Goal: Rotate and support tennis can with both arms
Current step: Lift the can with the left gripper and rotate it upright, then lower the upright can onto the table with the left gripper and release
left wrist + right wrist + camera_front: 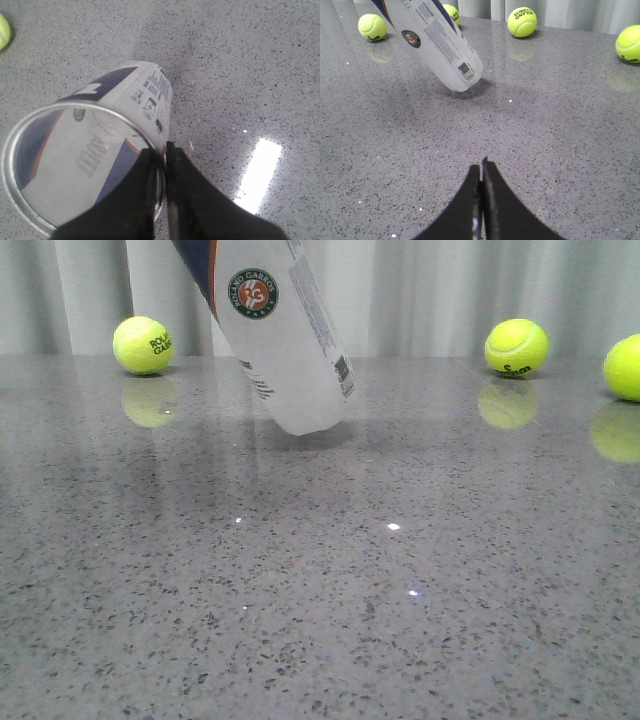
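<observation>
- Left gripper (165,152) pinches the metal rim of the tennis can (280,335), its two black wedge fingers closed on the can's wall, one inside the open mouth and one outside.
- Right gripper (482,172) hangs over bare table with its pointed fingers pressed together, holding nothing, well apart from the can.
- Grey speckled stone table (320,590), the largest thing in view, is polished enough to mirror the balls and throw bright ceiling glints, so a rounded plastic base would probably slide on it easily.
- Tennis can sits tilted in the middle of the far half of the table, open end raised toward the robot's left, rounded white closed end low; whether that end touches the top or hovers just above cannot be told.
- Its body is a long smooth white plastic cylinder with a navy section, an orange stripe, a round green-and-orange emblem and printed barcodes; the rim is thin bright metal.
- Step in hand, as I judge it: the rotating half is under way and the supporting half is not yet begun; next, the left gripper needs to open and let go of the can.
- Fuzzy yellow tennis balls rest along the far edge, one to the left (143,345), two to the right (516,347) and one behind the can.
</observation>
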`<state>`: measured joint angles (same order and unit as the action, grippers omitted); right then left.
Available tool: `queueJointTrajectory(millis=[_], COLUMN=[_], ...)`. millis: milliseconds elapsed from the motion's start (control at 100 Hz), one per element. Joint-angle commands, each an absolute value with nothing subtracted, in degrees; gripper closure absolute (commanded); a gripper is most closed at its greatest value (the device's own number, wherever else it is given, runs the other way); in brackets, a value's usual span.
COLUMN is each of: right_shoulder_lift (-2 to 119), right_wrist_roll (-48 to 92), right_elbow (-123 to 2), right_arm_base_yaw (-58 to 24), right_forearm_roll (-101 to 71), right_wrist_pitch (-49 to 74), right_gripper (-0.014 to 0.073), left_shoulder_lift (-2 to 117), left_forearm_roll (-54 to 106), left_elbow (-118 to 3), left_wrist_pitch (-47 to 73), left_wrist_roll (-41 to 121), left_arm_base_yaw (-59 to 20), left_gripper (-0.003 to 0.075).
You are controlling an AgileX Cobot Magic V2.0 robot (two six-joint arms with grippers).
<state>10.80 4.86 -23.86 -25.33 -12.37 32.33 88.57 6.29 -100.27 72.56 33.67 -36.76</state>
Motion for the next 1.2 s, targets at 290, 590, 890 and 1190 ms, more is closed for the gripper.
queueJointTrajectory(millis=[290,590,890,1190], right_shoulder_lift=[11.40,11.40,11.40,11.40], right_wrist_roll=[5.07,5.07,5.07,5.07], right_elbow=[-25.20,-25.20,-25.20,-25.20], right_arm_base_yaw=[-25.15,-25.15,-25.15,-25.15], right_forearm_roll=[-12.22,-12.22,-12.22,-12.22], right_wrist_pitch=[28.16,28.16,28.16,28.16], right_gripper=[0.0654,0.0654,0.0654,0.0654], left_shoulder_lift=[88.73,95.61,103.97,105.31], left_forearm_roll=[7.00,8.28,9.65,10.56], left_elbow=[-102.14,-111.95,-122.51,-123.85], left_wrist_pitch=[72.20,72.15,72.66,71.23], left_wrist_roll=[32.89,32.68,32.68,32.68], left_arm_base_yaw=[-37.15,-37.15,-37.02,-37.01], left_gripper=[0.0405,0.0343,0.0343,0.0343])
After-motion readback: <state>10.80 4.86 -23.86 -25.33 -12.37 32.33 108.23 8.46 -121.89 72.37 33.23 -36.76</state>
